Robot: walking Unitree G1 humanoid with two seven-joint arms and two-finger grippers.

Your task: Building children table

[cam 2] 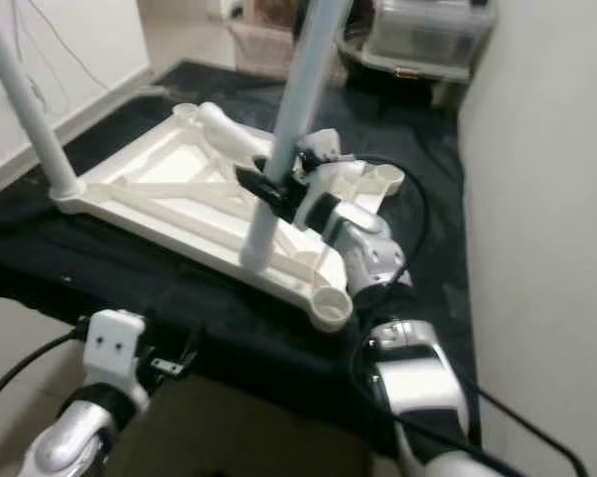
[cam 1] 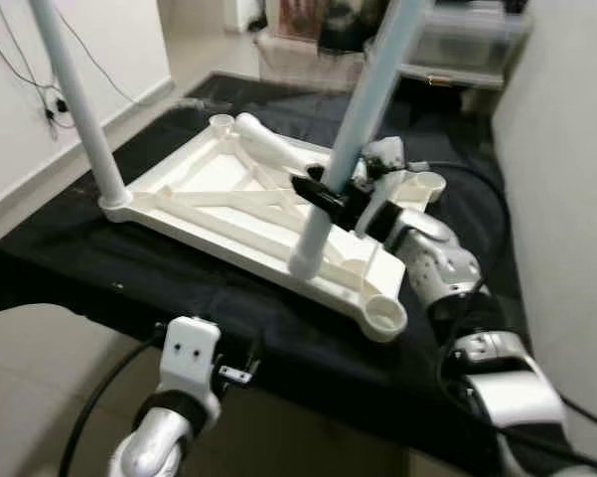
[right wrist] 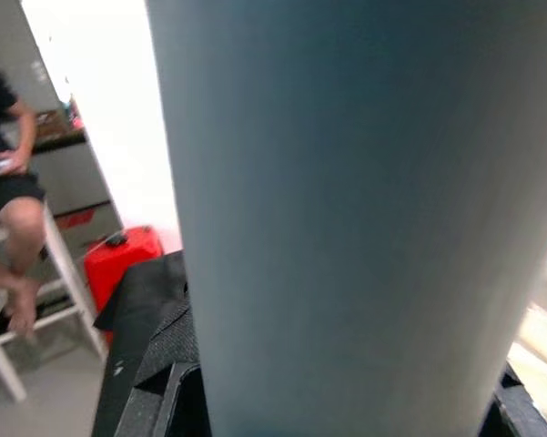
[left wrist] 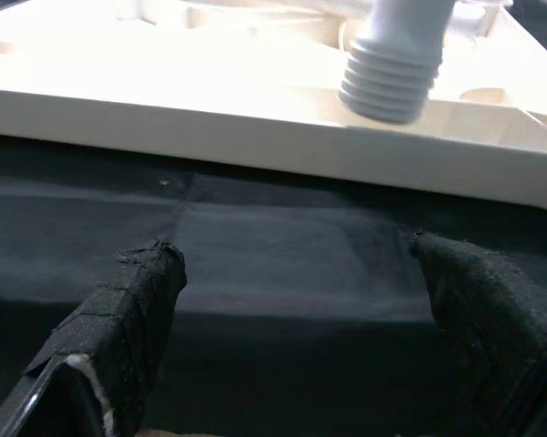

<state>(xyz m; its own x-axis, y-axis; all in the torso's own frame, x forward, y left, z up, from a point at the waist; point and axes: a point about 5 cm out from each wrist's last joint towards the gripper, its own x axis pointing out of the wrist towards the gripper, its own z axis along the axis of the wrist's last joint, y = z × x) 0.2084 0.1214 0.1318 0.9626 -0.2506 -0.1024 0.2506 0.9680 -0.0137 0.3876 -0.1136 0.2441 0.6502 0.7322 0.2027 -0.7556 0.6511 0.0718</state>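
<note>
A white plastic tabletop [cam 1: 204, 204] lies upside down on a black cloth. One pale blue leg [cam 1: 79, 109] stands screwed into its near-left corner socket. My right gripper [cam 1: 323, 194] is shut on a second pale blue leg [cam 1: 363, 109], held tilted with its threaded end [left wrist: 391, 77] hovering just above the tabletop's near edge. A third white leg [cam 1: 273, 144] lies loose on the tabletop. An empty corner socket [cam 1: 385, 313] sits at the near right. My left gripper [left wrist: 296, 300] is open, low in front of the table, facing the cloth edge.
The black cloth [cam 1: 89, 268] covers a low platform that drops off at its near edge. A white wall [cam 1: 566, 179] runs close along the right. Clear storage boxes [cam 1: 457, 40] stand at the back. A person [right wrist: 5, 182] sits on a white stool near a red box.
</note>
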